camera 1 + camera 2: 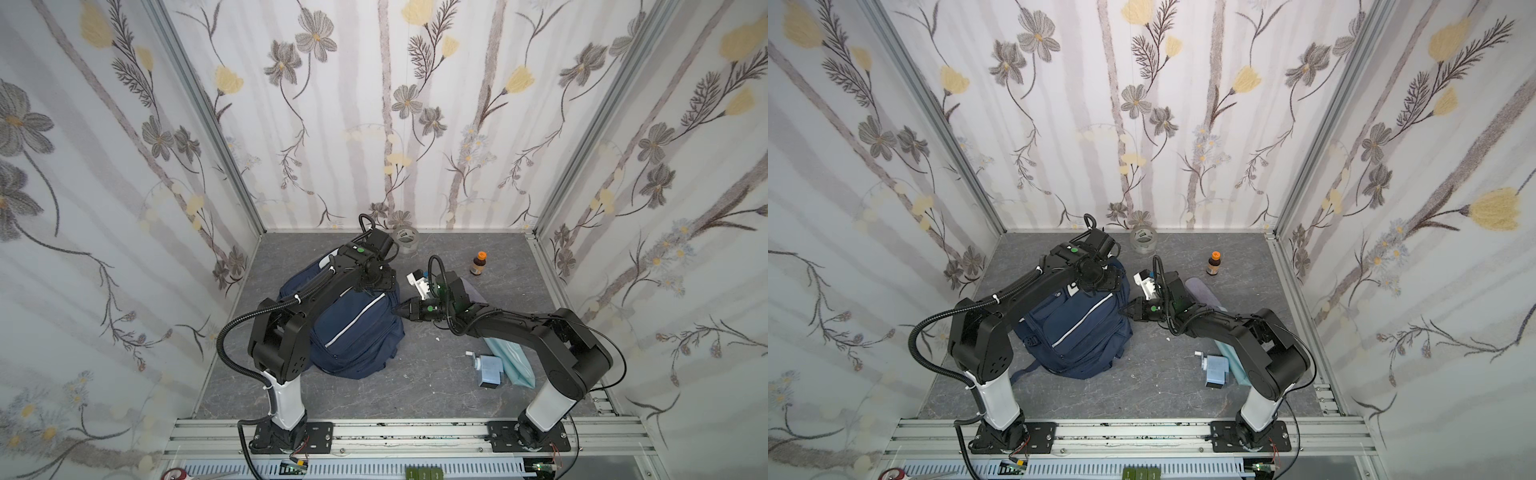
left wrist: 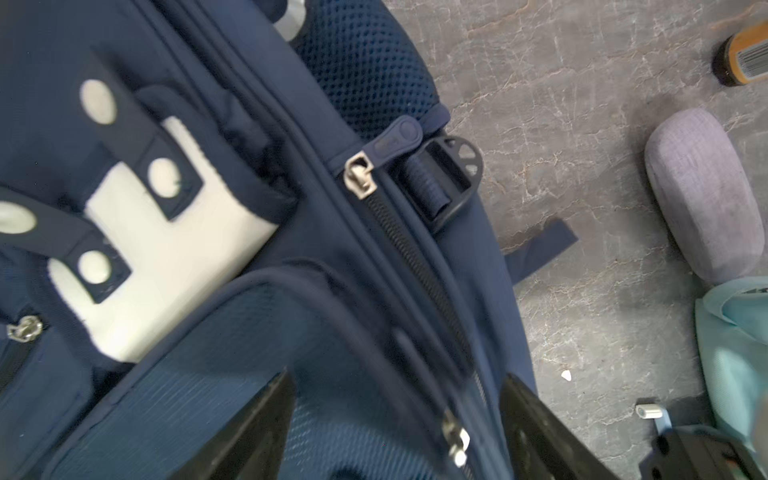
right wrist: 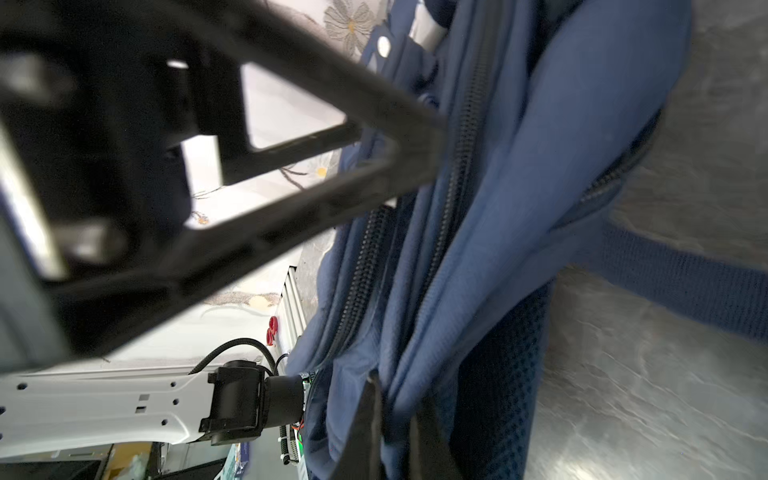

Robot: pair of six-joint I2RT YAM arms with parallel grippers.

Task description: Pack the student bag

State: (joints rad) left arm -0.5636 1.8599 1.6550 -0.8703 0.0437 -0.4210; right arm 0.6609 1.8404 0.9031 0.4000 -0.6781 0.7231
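the student bag (image 1: 353, 332) lay slumped on the bench (image 1: 415, 399), left of centre. the right end effector (image 3: 399, 390) was closed, seemingly pinching a fold of the bag's side fabric, though blur hid its tips. the left end effector (image 2: 397, 378) hovered wide open and empty, astride a zip slider (image 2: 455, 440). the step wanted the fabric held taut and the left jaws closed squarely on that slider.

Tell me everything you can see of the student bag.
The student bag is navy fabric with a white stripe, a white patch, mesh padding, black zips with silver sliders and a strap buckle. It lies slumped, front up, on the grey table, visible zips closed. The right gripper is shut on a fold at its side; the open left gripper hovers over a zip.
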